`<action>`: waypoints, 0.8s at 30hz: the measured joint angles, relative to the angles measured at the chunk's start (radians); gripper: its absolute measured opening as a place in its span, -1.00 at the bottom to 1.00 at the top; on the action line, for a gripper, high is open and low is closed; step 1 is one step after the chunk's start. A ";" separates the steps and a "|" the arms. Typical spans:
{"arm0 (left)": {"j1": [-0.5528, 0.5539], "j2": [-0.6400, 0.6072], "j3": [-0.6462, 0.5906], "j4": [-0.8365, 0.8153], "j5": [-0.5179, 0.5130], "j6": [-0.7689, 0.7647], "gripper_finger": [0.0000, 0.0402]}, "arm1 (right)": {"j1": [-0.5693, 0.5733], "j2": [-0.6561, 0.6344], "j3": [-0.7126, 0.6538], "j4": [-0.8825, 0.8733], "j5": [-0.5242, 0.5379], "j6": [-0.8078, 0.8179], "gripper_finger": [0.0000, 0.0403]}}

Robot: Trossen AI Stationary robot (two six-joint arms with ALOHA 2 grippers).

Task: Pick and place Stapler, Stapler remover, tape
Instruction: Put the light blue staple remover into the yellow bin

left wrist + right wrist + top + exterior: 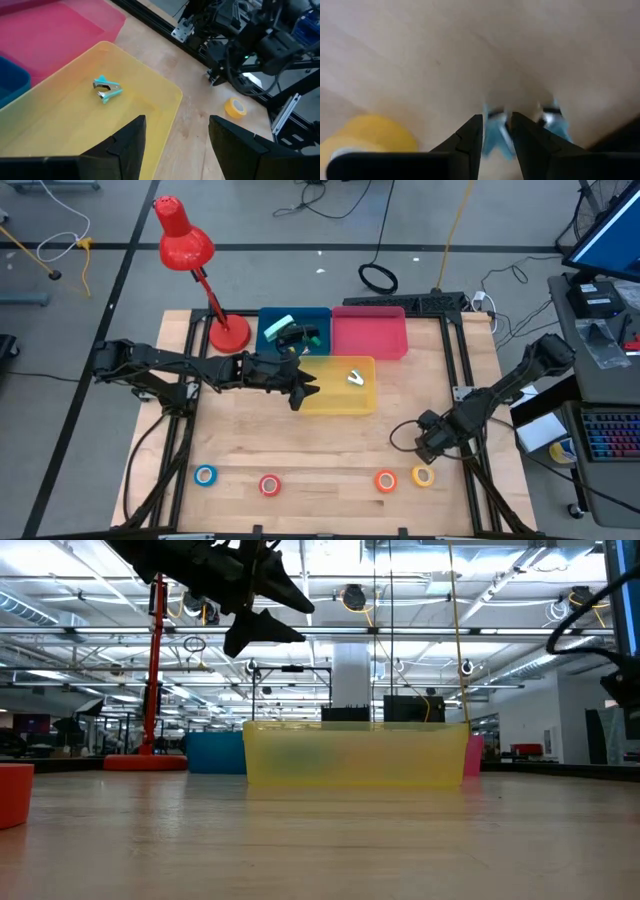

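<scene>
A teal stapler remover [356, 377] [106, 89] lies on the floor of the yellow bin [335, 408]. The stapler [290, 333] lies in the blue bin [318, 318]. Blue [205, 475], red [269, 485], orange [386, 480] and yellow [422, 477] tape rolls lie flat along the table's near edge. My left gripper [308, 392] [177, 125] hangs open above the yellow bin's left rim. My right gripper [428, 448] [496, 122] points down just beyond the yellow tape [365, 135], its fingers a narrow gap apart. A blurred teal thing [555, 120] on the table shows through and beside that gap.
An empty pink bin [370, 335] stands behind the yellow one. A red desk lamp [185, 245] stands with its base [228, 335] at the table's far left. Bare wood lies between the bins and the tape row. Black frame rails [460, 360] run along the table's sides.
</scene>
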 joint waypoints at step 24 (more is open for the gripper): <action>0.000 0.000 0.000 0.002 0.205 0.145 0.08 | -0.001 -0.002 -0.080 0.082 0.006 0.058 -0.53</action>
